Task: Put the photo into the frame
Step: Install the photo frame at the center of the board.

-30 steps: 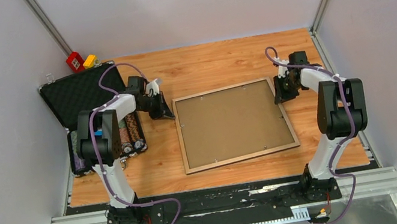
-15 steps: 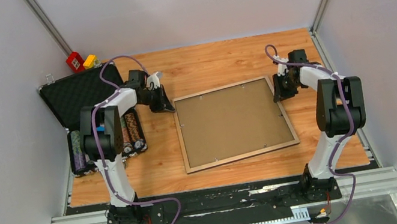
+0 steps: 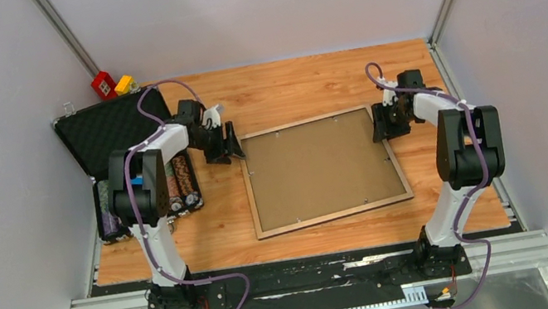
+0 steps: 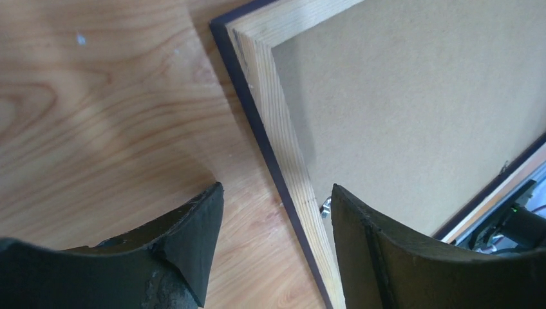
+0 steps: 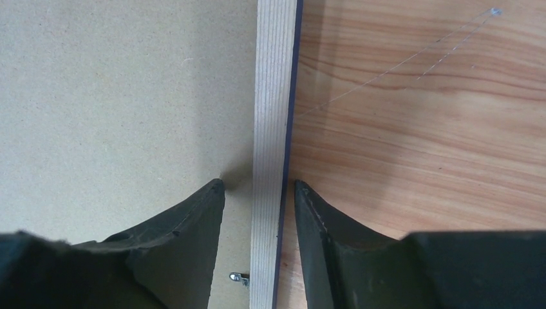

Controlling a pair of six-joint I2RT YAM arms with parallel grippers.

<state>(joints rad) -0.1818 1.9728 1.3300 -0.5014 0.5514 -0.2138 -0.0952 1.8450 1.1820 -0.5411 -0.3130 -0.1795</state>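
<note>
left gripper (image 4: 277, 193) gapes wide over the far-left corner of the frame (image 3: 334, 217), right gripper (image 5: 257, 187) sits narrow astride its right rail, maybe just touching, so one lopsided squeeze could skew it.

The frame (image 3: 335, 216) lies flat and back up mid-table (image 3: 285, 90), slightly askew. It has a thin pale-wood border with a navy outer edge, and a brown board (image 3: 322, 167) fills its opening.
</note>
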